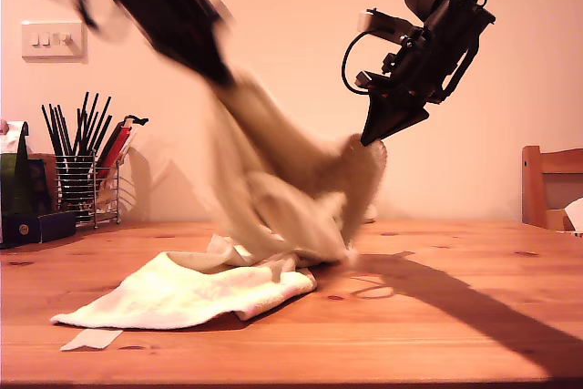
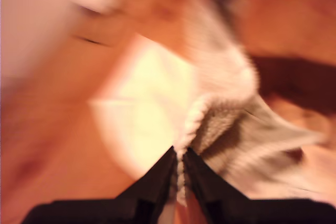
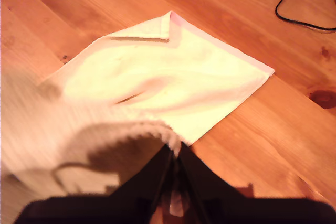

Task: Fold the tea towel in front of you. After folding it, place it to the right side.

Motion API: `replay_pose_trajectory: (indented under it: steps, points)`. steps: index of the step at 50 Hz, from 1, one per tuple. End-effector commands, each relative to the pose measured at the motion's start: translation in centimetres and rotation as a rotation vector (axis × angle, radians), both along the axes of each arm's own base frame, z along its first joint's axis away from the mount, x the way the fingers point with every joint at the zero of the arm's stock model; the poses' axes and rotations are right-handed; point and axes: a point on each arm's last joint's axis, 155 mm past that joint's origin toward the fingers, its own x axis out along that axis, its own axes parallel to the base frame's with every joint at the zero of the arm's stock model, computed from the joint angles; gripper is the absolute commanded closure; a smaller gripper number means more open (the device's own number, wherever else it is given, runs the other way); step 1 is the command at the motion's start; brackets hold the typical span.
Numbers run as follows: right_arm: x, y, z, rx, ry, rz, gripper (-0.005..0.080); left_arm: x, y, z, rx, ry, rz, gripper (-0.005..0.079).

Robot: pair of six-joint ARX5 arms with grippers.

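Exterior view shows my first gripper [image 1: 219,75] and my second gripper [image 1: 373,138] each pinched shut on a towel [image 1: 182,293] edge, lifting it off the table [image 1: 437,334] to fold.

Setting: a domestic room, most likely a home dining or kitchen area. Evidence: pine table [image 1: 455,316] with knots and warm varnish, the landmark for what follows. Behind the table, a plain cream wall [image 1: 291,61] bearing a white multi-gang light switch [image 1: 52,39]. On the table's far edge, toward the exterior view's left, a wire caddy [image 1: 86,184] of dark utensils or pens, with boxes [image 1: 27,207] just beside it. Beyond the table, at the exterior view's right, a wooden chair back [image 1: 551,184].
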Motion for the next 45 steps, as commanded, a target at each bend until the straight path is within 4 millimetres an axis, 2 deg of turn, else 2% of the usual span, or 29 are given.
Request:
replay_pose_trajectory:
  steps: [1, 7, 17, 24, 35, 45]
  points:
    - [0.3, 0.6, 2.1, 0.011, -0.051, 0.008, 0.0765, 1.1, 1.4, -2.9, 0.023, 0.061, 0.045, 0.0764]
    - [0.7, 1.6, 4.3, 0.03, -0.094, 0.019, 0.0765, 2.4, 3.3, -2.3, 0.007, 0.033, 0.09, 0.0763]
    - [1.7, 4.0, 9.5, 0.064, -0.226, 0.029, 0.0765, 4.7, 4.8, 0.5, -0.041, -0.085, 0.129, 0.0764]
    - [2.1, 4.5, 12.6, 0.074, -0.296, 0.024, 0.0765, 5.6, 5.6, 1.7, -0.048, -0.144, 0.136, 0.0764]
    - [2.7, 3.8, 14.3, 0.068, -0.337, -0.006, 0.0765, 6.7, 6.1, 5.3, -0.06, -0.242, 0.137, 0.0764]
    - [3.1, 3.1, 14.4, 0.067, -0.342, -0.02, 0.0765, 7.3, 6.5, 8.9, -0.089, -0.313, 0.132, 0.0764]
